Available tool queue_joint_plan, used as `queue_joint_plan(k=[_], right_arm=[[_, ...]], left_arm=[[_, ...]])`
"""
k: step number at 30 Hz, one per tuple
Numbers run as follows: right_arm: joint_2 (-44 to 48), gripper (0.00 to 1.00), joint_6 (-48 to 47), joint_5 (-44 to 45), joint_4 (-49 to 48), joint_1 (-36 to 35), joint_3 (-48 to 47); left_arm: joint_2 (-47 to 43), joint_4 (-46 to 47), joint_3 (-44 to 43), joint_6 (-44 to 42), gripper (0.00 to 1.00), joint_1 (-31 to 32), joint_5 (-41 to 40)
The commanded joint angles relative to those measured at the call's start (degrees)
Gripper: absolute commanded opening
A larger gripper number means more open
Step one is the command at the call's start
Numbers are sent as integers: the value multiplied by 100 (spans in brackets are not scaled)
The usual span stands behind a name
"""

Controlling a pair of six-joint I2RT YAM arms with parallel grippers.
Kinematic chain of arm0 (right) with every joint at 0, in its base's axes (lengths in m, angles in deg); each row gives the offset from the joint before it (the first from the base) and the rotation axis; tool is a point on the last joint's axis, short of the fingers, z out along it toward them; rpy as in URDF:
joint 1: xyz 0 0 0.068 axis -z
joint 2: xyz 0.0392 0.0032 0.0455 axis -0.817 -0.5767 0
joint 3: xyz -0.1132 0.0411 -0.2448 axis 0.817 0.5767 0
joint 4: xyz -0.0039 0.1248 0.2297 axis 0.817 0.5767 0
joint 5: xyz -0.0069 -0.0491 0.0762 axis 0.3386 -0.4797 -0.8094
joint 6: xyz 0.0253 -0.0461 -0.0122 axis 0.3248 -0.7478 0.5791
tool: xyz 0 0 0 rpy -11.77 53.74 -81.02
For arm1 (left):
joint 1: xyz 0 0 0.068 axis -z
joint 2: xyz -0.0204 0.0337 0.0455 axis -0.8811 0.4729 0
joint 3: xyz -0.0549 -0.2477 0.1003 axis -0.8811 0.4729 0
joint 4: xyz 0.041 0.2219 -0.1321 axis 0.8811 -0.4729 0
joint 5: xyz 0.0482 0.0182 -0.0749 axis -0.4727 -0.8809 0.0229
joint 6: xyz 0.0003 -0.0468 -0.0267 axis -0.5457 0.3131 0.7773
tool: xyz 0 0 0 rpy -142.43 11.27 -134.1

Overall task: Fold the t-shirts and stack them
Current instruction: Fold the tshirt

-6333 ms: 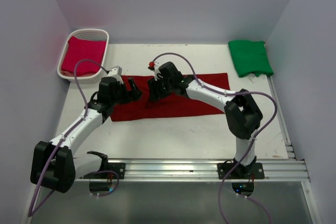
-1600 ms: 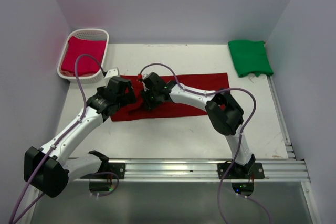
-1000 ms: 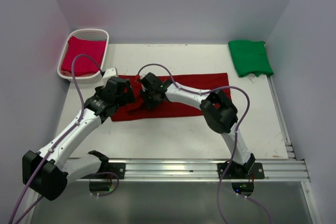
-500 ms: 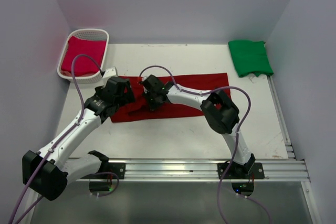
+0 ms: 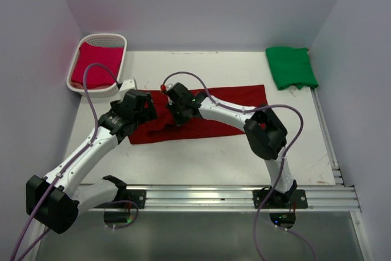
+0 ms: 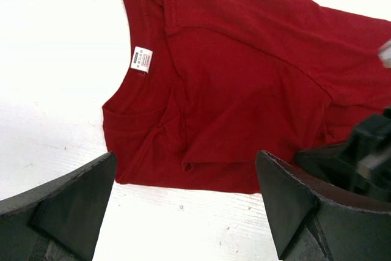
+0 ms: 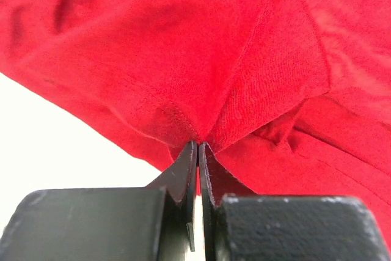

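The dark maroon t-shirt (image 5: 238, 105) lies spread across the middle of the table, its collar end with a white label (image 6: 142, 59) to the left. My right gripper (image 5: 176, 118) is shut, pinching a raised fold of that maroon cloth (image 7: 214, 41) between its fingertips (image 7: 198, 145). My left gripper (image 5: 150, 113) hovers over the shirt's collar end (image 6: 244, 90), fingers wide open (image 6: 183, 212) with nothing between them. A folded green t-shirt (image 5: 291, 67) sits at the back right. The crimson t-shirt (image 5: 96, 64) lies in the basket.
The white lattice basket (image 5: 104, 38) stands at the back left corner. Purple walls close in the table on three sides. A metal rail (image 5: 214, 197) runs along the near edge by the arm bases.
My right gripper has closed its jaws on a fold of the maroon t-shirt and shifted slightly. The left arm has moved a little and risen slightly, still open.
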Motion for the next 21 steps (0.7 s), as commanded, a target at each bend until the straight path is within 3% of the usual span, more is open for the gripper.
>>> queue_joint_plan(k=[1, 11, 15, 17, 19, 21], right_arm=[[583, 0, -194, 102, 226, -33, -101], [707, 0, -423, 410, 946, -42, -233], [654, 18, -459, 690, 1176, -42, -277], [636, 42, -441, 814, 1272, -42, -277], [662, 55, -371, 928, 1290, -33, -251], [768, 59, -336, 920, 1185, -42, -137]], left_arm=[[-122, 187, -1, 97, 100, 6, -165], [27, 187, -1, 45, 100, 6, -103], [150, 248, 51, 9, 100, 6, 2], [264, 283, 86, -8, 100, 6, 37], [396, 327, 130, -8, 100, 6, 64], [493, 424, 183, -8, 100, 6, 64]])
